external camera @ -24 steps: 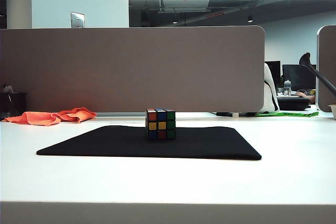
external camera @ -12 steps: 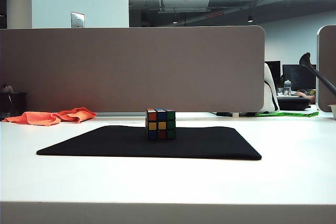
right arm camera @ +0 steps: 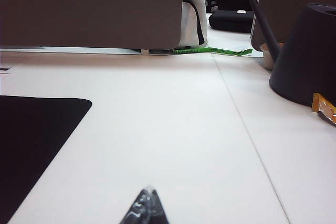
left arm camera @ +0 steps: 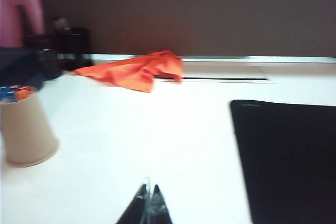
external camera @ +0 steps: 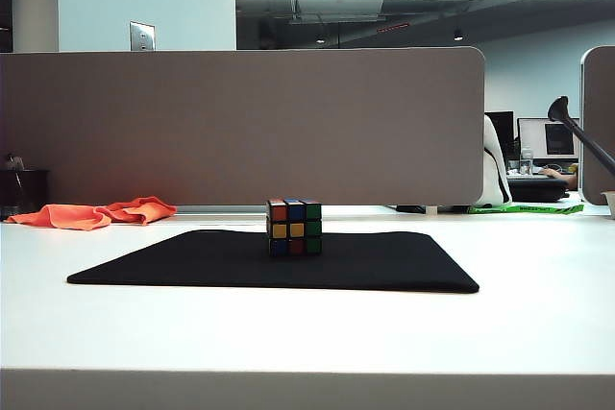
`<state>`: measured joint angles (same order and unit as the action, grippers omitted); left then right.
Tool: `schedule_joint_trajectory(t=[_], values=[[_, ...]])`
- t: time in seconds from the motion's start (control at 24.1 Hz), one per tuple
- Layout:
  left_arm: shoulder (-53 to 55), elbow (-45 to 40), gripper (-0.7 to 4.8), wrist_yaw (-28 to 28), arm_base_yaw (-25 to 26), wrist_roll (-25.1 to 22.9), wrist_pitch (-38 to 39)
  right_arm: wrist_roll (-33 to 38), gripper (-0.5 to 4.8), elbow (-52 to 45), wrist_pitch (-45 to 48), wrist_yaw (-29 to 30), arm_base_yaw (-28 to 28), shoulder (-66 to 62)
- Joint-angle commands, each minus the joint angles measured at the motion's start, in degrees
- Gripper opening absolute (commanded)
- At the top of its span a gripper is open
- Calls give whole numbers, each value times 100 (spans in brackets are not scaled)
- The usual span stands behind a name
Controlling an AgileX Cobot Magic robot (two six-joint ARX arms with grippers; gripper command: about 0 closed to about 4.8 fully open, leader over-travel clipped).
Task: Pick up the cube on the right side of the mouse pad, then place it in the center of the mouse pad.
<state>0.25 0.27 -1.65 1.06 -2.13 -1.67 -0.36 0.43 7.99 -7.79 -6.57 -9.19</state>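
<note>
The cube, black-edged with orange, blue, green, yellow and red stickers, stands upright near the middle of the black mouse pad in the exterior view. Neither arm shows there. In the left wrist view my left gripper is shut and empty, well above the white table beside one edge of the mouse pad. In the right wrist view my right gripper is shut and empty over bare table, off a rounded corner of the mouse pad. Neither wrist view shows the cube.
An orange cloth lies at the back left, also orange cloth. A paper cup stands near the left gripper. A dark cone-shaped lamp base and an orange wrapper sit by the right gripper. A grey partition backs the table.
</note>
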Motion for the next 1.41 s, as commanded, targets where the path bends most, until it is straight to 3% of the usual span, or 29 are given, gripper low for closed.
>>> schedule_joint_trajectory(t=[0.04, 0.33, 0.58, 0.79, 1.41], values=[[4, 15, -6, -131, 11, -46, -96, -13, -1, -9, 85, -173, -2, 7], [4, 15, -6, 326, 7, -42, -317, 63, -1, -9, 90, -411, 15, 7], [4, 15, -6, 354, 4, -42, -352, 186, -1, -9, 85, -407, 24, 9], [4, 15, -6, 826, 7, -46, -356, 186, -1, -9, 83, -407, 24, 9], [4, 15, -5, 826, 7, -46, -260, 184, -1, -9, 81, -409, 24, 9]])
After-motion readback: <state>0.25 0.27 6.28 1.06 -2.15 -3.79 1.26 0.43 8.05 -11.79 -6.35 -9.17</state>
